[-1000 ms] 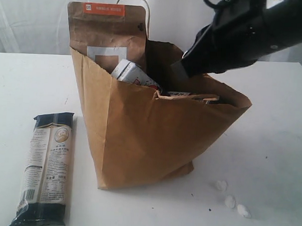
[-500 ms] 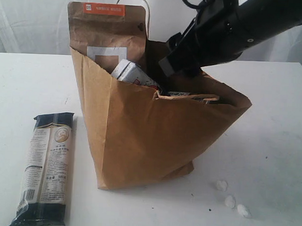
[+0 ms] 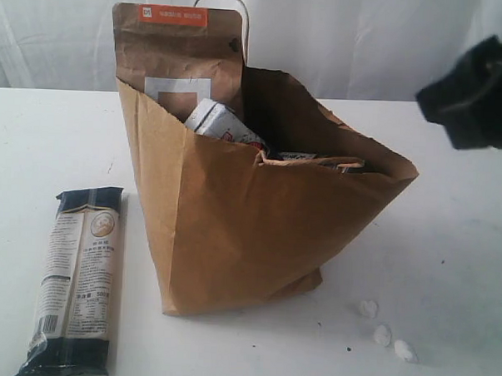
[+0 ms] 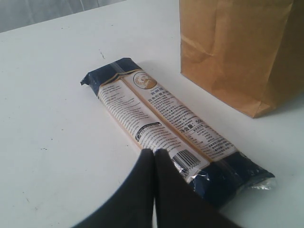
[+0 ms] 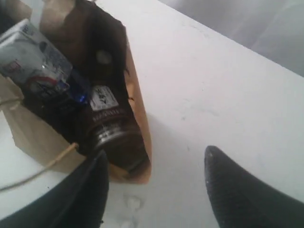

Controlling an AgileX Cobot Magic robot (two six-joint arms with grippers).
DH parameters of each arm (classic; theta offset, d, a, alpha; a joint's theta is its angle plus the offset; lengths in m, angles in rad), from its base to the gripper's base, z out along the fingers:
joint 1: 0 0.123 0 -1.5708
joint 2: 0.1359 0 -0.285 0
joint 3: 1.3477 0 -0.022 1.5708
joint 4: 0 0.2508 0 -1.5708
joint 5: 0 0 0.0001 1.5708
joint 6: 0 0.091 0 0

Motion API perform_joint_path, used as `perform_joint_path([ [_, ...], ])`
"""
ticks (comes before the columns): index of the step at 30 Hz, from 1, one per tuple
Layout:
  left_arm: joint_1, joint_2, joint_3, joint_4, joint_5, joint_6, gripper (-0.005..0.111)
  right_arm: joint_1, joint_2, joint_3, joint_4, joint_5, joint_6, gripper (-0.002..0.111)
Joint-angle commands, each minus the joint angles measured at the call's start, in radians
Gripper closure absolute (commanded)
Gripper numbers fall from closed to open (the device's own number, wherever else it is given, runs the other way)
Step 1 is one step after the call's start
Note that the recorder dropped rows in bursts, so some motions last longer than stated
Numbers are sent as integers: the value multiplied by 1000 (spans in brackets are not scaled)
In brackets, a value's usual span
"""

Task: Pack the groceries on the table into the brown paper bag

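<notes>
The brown paper bag (image 3: 257, 230) stands open in the middle of the table (image 3: 457, 247). The brown windowed pouch (image 3: 178, 56) sticks up out of its far left corner, with the white-blue packet (image 3: 225, 124) beside it. In the right wrist view the packet (image 5: 33, 61) and a dark lidded jar (image 5: 114, 135) lie inside the bag (image 5: 137, 123). The dark-blue noodle packet (image 3: 76, 276) lies flat on the table left of the bag. My left gripper (image 4: 154, 152) is shut and empty, held well above the table, short of the noodle packet. My right gripper (image 5: 154, 161) is open and empty, right of the bag.
Three small white crumbs (image 3: 384, 334) lie on the table at the front right of the bag. A twisted paper handle (image 3: 234, 4) rises behind the pouch. My right arm's dark end (image 3: 478, 94) hangs at the right edge of the exterior view.
My right arm has pulled back from over the bag's mouth to the far right. The bag, its contents and the noodle packet have not moved.
</notes>
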Motion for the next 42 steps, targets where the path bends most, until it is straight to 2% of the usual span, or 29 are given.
perform_joint_path([
  [1, 2, -5, 4, 2, -2, -9, 107, -3, -156, 99, -59, 87, 103, 53],
  [6, 2, -5, 4, 2, -2, -9, 107, -3, -277, 220, -53, 276, 111, 53],
  [12, 2, -5, 4, 2, -2, -9, 107, -3, -275, 424, 66, 276, -29, 53],
  [17, 2, -5, 4, 2, -2, -9, 107, -3, -163, 555, 97, -40, -93, 53],
  [18, 2, -5, 4, 2, -2, -9, 107, -3, -87, 580, 93, -174, -113, 53],
  [20, 2, -5, 4, 2, -2, -9, 107, -3, 41, 588, 91, -309, -111, 53],
  [25, 2, -5, 4, 2, -2, -9, 107, -27, 339, 590, 91, -541, -106, 53],
  [30, 2, -5, 4, 2, -2, -9, 107, -130, 509, 590, 90, -682, -69, 53],
  [42, 2, -5, 4, 2, -2, -9, 107, -133, 628, 590, 90, -803, -69, 53],
])
